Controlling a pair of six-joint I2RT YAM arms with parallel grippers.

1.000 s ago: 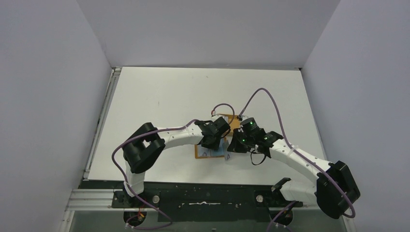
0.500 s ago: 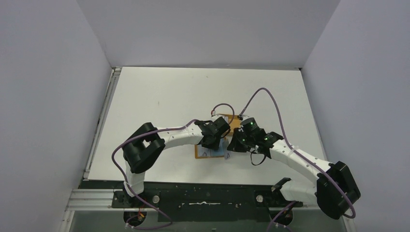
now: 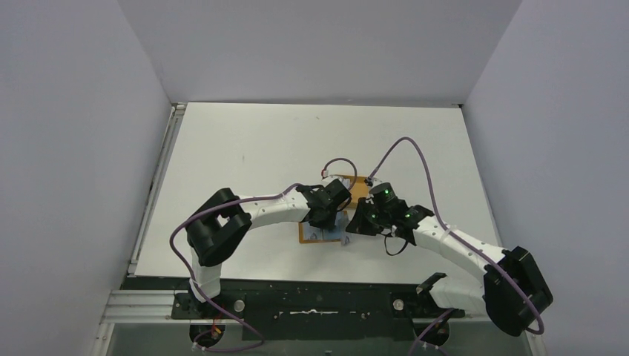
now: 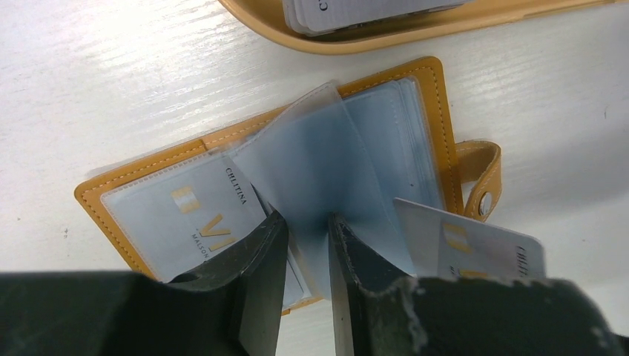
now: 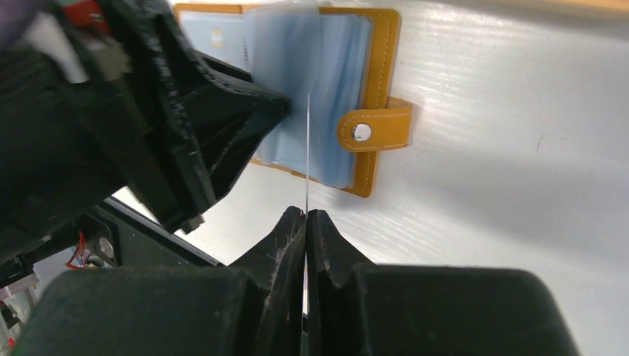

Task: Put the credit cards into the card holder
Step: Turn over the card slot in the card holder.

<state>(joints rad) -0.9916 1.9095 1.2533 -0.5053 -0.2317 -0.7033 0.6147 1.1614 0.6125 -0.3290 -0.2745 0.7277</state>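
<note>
Tan holder open; our right gripper clamps a card edge-on, aimed at it; left gripper's hold we cannot tell.

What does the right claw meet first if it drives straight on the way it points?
The credit card pinched in the right claw leads edge-on; it would meet the clear sleeves of the open card holder first, probably. Depth is unclear.
</note>
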